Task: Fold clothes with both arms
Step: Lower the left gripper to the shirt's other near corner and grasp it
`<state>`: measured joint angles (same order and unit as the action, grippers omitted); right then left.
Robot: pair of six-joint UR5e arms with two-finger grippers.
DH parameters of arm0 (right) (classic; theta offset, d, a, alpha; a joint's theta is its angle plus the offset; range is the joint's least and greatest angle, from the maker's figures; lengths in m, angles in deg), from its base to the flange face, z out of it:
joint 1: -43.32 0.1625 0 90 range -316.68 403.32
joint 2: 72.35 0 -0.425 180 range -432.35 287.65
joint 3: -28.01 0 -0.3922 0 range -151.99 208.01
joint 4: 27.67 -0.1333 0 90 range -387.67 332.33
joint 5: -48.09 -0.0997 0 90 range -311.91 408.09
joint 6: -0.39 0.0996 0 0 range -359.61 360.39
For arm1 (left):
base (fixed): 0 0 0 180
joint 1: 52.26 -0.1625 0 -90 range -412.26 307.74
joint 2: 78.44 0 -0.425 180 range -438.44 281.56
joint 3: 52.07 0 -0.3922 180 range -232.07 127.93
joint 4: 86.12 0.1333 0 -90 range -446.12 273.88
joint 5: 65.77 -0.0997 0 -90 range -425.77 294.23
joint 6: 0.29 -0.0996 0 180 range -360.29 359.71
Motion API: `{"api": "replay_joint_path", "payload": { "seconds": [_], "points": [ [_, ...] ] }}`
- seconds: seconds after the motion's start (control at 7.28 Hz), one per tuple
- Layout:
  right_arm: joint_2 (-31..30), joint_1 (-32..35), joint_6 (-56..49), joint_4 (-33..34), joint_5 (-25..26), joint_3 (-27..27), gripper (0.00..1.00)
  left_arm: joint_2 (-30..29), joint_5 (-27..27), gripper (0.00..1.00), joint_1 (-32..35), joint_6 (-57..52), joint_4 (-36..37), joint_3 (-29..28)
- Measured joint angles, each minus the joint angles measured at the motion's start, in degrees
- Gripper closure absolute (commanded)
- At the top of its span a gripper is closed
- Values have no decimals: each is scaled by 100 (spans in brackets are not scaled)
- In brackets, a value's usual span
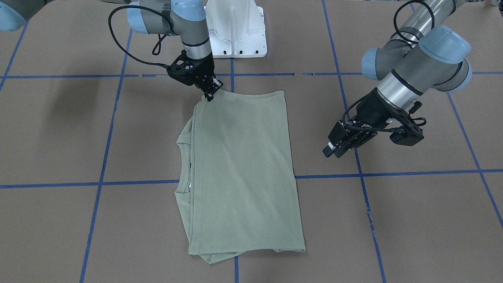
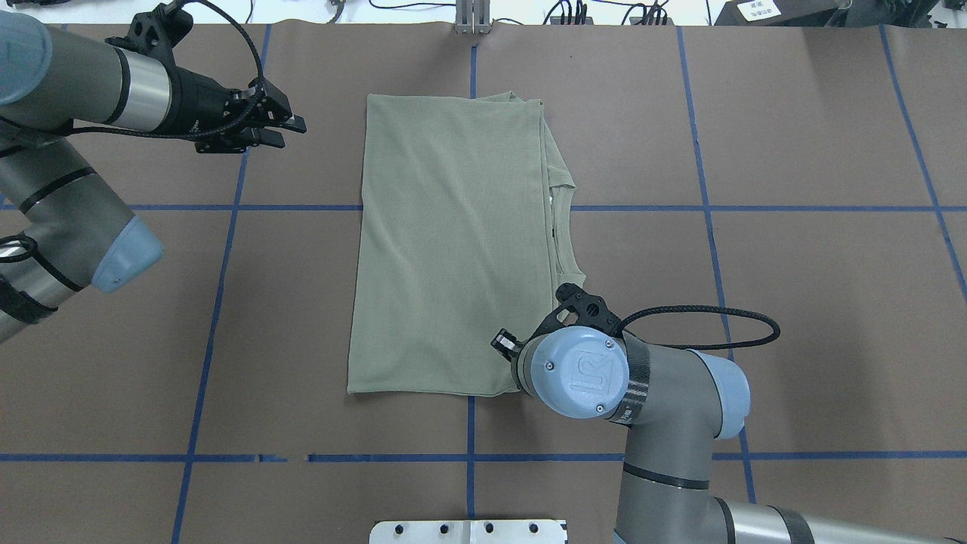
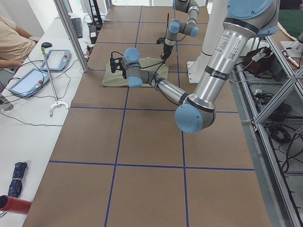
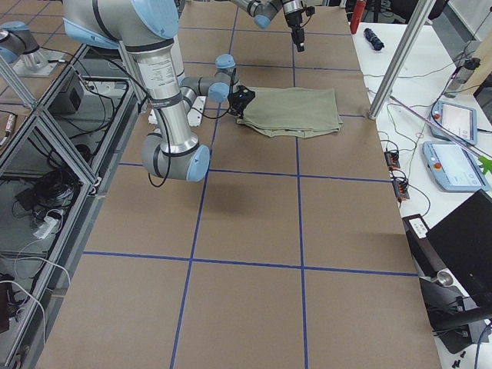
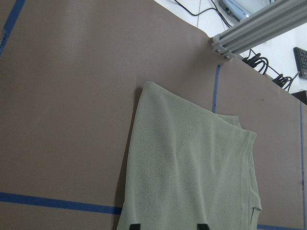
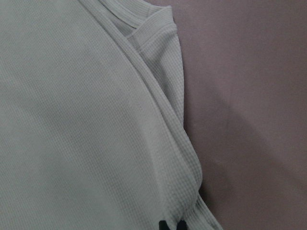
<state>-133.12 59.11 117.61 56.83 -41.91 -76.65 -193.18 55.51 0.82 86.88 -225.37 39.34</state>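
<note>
The sage-green shirt [image 1: 243, 169] lies flat on the brown table, folded lengthwise into a long rectangle, with its round neck [image 1: 184, 165] at the edge on my right side. It also shows in the overhead view [image 2: 446, 249]. My right gripper [image 1: 211, 95] points down at the shirt's near right corner. In the right wrist view [image 6: 171, 225] its tips are pinched together on a fold of the fabric. In the overhead view its wrist hides it. My left gripper [image 2: 296, 130] is open and empty, held above bare table to the left of the shirt's far end, also seen from the front [image 1: 329, 151].
The white pedestal base [image 1: 235, 31] stands at the near table edge behind the shirt. Blue tape lines [image 2: 227, 208] grid the brown table. An aluminium post [image 2: 473, 19] stands at the far edge. A side table with tablets [image 3: 28, 80] and an operator lie beyond it.
</note>
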Motion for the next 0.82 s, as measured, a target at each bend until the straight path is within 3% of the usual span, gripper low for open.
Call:
{"api": "replay_joint_path", "payload": {
  "seconds": [0.41,0.82],
  "points": [
    [-27,-2,3,3,-13,-21,100,202,-196,42,-268,934,5,330],
    [-31,3,3,-22,-33,-33,100,952,-1573,41,-1706,2265,358,1292]
  ]
}}
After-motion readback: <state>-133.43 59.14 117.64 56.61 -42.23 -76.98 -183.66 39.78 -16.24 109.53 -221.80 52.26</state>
